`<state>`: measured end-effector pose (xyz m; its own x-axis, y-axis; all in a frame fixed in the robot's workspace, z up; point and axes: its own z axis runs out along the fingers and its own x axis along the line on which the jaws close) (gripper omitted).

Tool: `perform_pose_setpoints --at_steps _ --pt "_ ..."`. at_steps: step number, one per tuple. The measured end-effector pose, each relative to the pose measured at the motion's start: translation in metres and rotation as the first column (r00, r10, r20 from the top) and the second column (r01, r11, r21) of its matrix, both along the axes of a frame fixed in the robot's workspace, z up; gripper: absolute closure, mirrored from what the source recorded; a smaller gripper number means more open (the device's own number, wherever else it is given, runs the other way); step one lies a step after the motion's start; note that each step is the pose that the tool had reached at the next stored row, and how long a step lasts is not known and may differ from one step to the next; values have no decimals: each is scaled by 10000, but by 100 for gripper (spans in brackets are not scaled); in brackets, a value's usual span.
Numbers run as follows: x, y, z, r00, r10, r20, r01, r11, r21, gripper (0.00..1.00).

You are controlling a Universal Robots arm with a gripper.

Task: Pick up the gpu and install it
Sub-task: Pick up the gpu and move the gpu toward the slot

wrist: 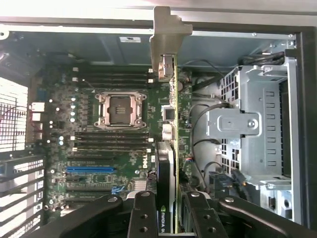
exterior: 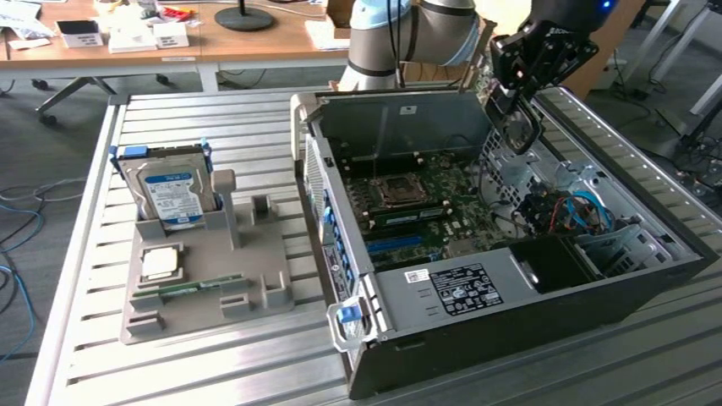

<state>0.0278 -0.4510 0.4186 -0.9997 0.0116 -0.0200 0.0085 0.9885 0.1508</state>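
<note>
The pincer (wrist: pixel 168 210) is pinching the gpu (wrist: pixel 169 124), one finger on each face, so the wrist view meets the card edge-on. The card reaches straight out from the fingers, and its silver end bracket (wrist: pixel 166 39) is at the end farthest from the pincer. Part of the black fan face (with a green logo on it) shows close to the fingers.

In the exterior view the pincer (exterior: pixel 513 100) hangs over the rear part of the open computer case (exterior: pixel 508 313). The gpu (exterior: pixel 519 131) hangs beneath it, above the case's inside and apart from the board. Directly below the pincer lies the motherboard (wrist: pixel 119 148), with the bare processor socket (wrist: pixel 120 110) and a blue slot (wrist: pixel 90 169) off to one side of the held card and the metal drive cage (wrist: pixel 247 124) on the other. Well away from the pincer, toward the exterior view's left, a hard drive (exterior: pixel 175 190) stands upright in a grey holder (exterior: pixel 215 288) on the slatted table (exterior: pixel 226 372).
</note>
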Motion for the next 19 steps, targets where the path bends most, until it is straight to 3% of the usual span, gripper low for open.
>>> perform_pose_setpoints --at_steps 5,19 --pt "138 0 0 10000 1 0 -1 10000 0 73" --pt "249 0 0 10000 1 0 -1 10000 0 73"
